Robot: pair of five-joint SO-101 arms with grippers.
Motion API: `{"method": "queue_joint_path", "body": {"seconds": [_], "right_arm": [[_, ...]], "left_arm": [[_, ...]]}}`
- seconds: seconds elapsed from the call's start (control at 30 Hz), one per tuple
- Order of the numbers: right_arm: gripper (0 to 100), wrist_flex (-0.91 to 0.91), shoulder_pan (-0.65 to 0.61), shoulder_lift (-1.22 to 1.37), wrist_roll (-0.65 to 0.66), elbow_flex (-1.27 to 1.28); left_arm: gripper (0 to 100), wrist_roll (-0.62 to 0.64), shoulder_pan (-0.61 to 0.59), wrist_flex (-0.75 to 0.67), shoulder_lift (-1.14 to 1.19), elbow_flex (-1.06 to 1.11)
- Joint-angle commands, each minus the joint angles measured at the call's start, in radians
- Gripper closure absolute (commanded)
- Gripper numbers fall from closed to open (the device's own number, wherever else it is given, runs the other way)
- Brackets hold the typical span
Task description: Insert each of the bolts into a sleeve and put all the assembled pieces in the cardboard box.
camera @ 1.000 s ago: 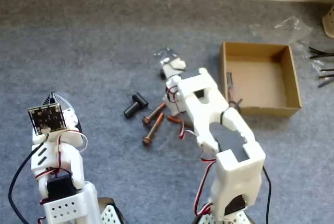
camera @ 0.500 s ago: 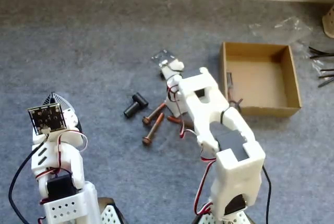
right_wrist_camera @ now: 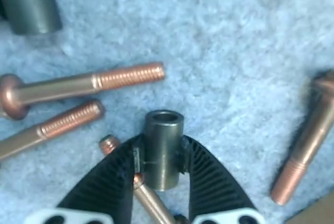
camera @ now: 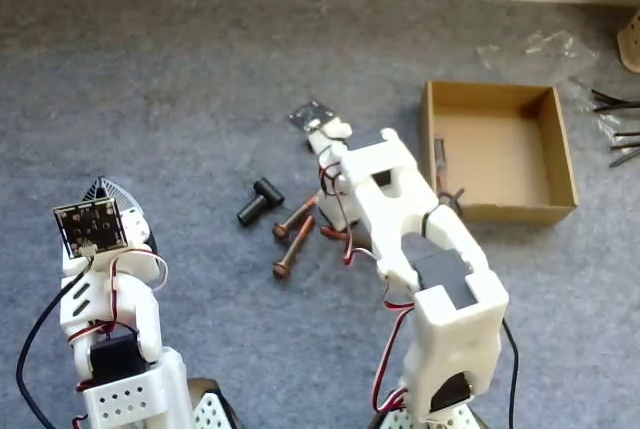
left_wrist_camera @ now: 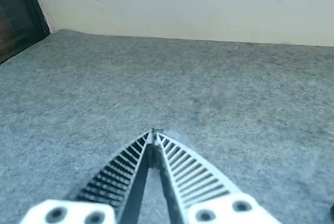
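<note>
In the right wrist view my right gripper point(right_wrist_camera: 162, 143) is shut on a dark metal sleeve point(right_wrist_camera: 163, 130), held upright just above the grey carpet. Copper bolts lie around it: two point(right_wrist_camera: 83, 85) point(right_wrist_camera: 52, 127) to one side, one point(right_wrist_camera: 305, 140) to the other, and one point(right_wrist_camera: 151, 198) under the fingers. In the high view the right arm point(camera: 385, 189) hangs over the bolts point(camera: 293, 246), with two black sleeves point(camera: 258, 202) beside them. The cardboard box point(camera: 560, 154) stands open to the right. My left gripper point(left_wrist_camera: 153, 136) is shut and holds nothing, raised at the near left point(camera: 105, 189).
Another dark sleeve point(right_wrist_camera: 28, 2) lies beyond the bolts in the right wrist view. A clear plastic bag point(camera: 545, 46) and black parts point(camera: 620, 139) lie past the box at the right edge. A wall runs along the carpet's far side.
The right arm's wrist has turned and shifted slightly over the bolts. The left arm has not moved.
</note>
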Motion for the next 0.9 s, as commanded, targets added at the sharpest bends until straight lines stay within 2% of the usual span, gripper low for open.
{"method": "queue_joint_path", "body": {"seconds": [0.0,0.3,0.63,0.87], "right_arm": [[99.3,0.035,-0.005,-0.001,0.012,0.007],[99.3,0.09,-0.002,-0.143,0.009,-0.097],[99.3,0.269,0.031,-0.246,0.009,-0.243],[99.3,0.285,0.038,-0.417,0.012,-0.266]], "left_arm": [[99,0.0,-0.008,-0.015,-0.012,-0.03],[99,0.0,0.001,-0.015,-0.012,-0.028],[99,-0.003,0.019,-0.021,-0.012,-0.007],[99,-0.006,0.039,-0.021,-0.012,-0.005]]}}
